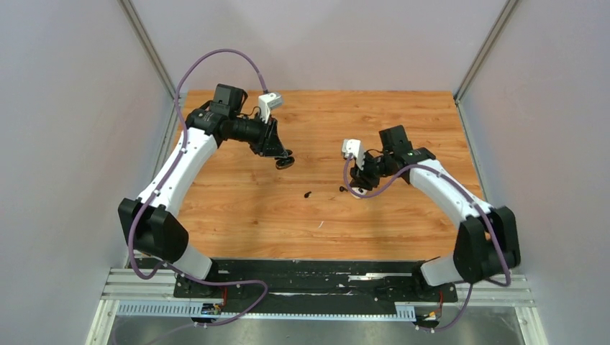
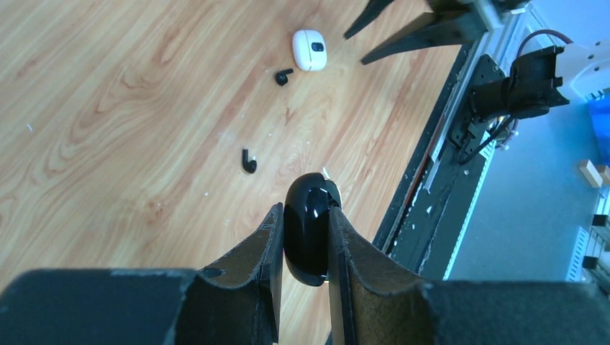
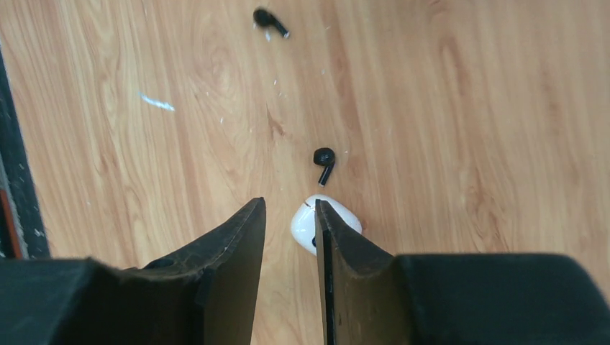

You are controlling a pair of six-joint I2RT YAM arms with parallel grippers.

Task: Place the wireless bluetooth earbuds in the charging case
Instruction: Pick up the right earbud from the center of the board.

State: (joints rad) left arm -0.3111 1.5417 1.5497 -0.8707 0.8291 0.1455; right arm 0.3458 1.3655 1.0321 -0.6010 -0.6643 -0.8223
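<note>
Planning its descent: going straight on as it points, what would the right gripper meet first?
Probably the white charging case, just past the right gripper and partly hidden by one finger; a black earbud lies beyond. Depth is unclear.

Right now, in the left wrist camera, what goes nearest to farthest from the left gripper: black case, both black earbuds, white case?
1. The black case, clamped in the left gripper.
2. The nearer black earbud, just ahead, slightly left.
3. The farther black earbud, higher in view.
4. The white case, just beyond it, rightward.
</note>
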